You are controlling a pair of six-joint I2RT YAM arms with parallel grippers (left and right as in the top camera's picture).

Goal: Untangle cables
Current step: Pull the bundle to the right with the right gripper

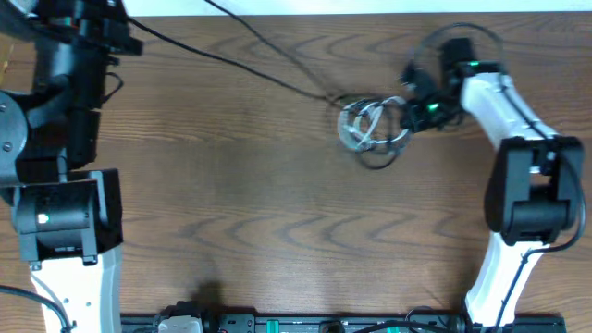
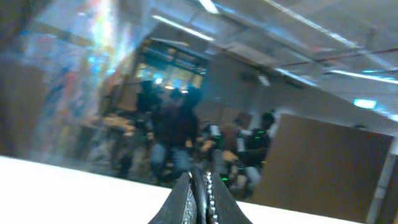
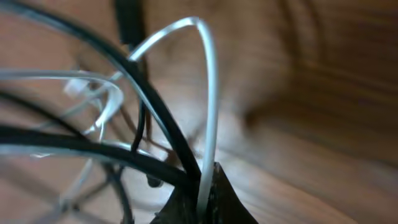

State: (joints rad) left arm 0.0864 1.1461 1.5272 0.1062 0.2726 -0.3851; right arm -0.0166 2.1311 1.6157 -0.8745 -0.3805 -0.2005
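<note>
Dark wood tabletop point(image 1: 231, 185). The cables point(image 1: 373, 129) sit in a tangled clump right of centre, with one black cable point(image 1: 259, 55) trailing off to the far edge. Right gripper point(image 3: 200, 199) is closed at the clump's edge, pinching a white cable point(image 3: 208, 93) together with black strands. Left gripper point(image 2: 199, 196) is closed on a black cable and raised, facing a blurred room.

Cables point(image 1: 370, 131) crowd right tool point(image 1: 410, 114); open table point(image 1: 231, 213) elsewhere.
</note>
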